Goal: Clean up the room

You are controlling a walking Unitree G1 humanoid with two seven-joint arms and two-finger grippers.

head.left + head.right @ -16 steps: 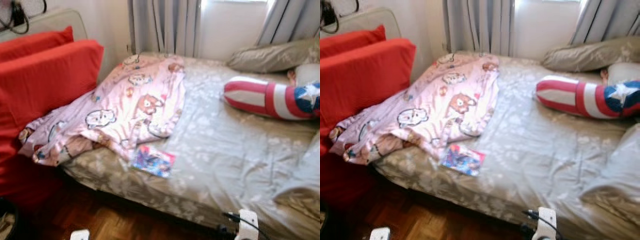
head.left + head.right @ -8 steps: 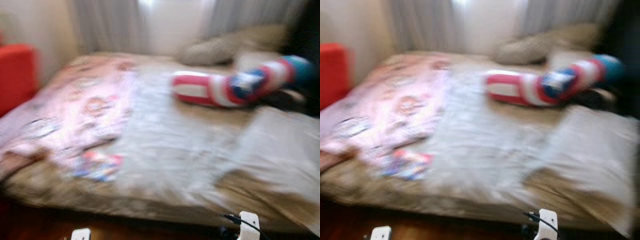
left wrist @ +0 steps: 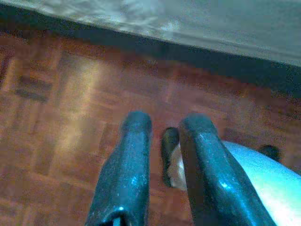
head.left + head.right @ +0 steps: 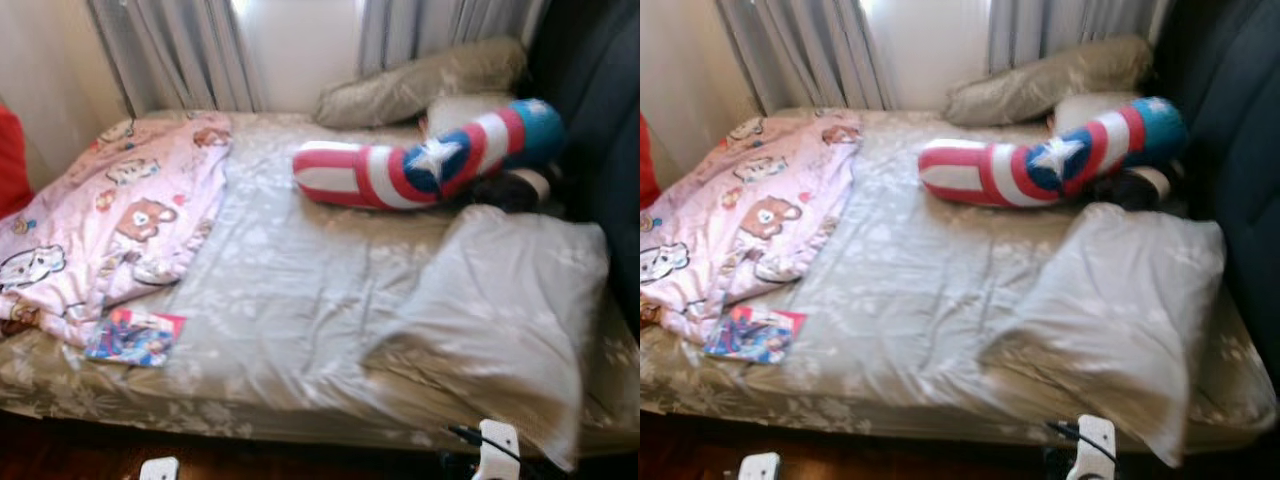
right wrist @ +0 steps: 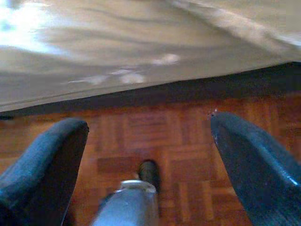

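Observation:
A wide bed (image 4: 300, 270) with a grey-beige flowered sheet stands in front of me. A pink cartoon-print blanket (image 4: 110, 225) lies crumpled on its left side. A colourful booklet (image 4: 135, 337) rests by the blanket's front edge. A red, white and blue star bolster (image 4: 420, 165) lies across the back. A grey pillow (image 4: 500, 310) sits at the front right. My left gripper (image 3: 165, 127) hangs low over the wood floor, fingers close together with nothing held. My right gripper (image 5: 148, 132) hangs by the bed's edge, wide open and empty.
A beige pillow (image 4: 420, 82) leans under the curtained window (image 4: 290, 50). A dark headboard (image 4: 600, 120) rises at the right. A red cushion (image 4: 8, 160) shows at the left edge. Parquet floor (image 3: 56, 108) runs along the bed's front.
The camera has swung to the right: the bed has shifted left in view and the red cushions have almost left it. Nothing on the bed has moved.

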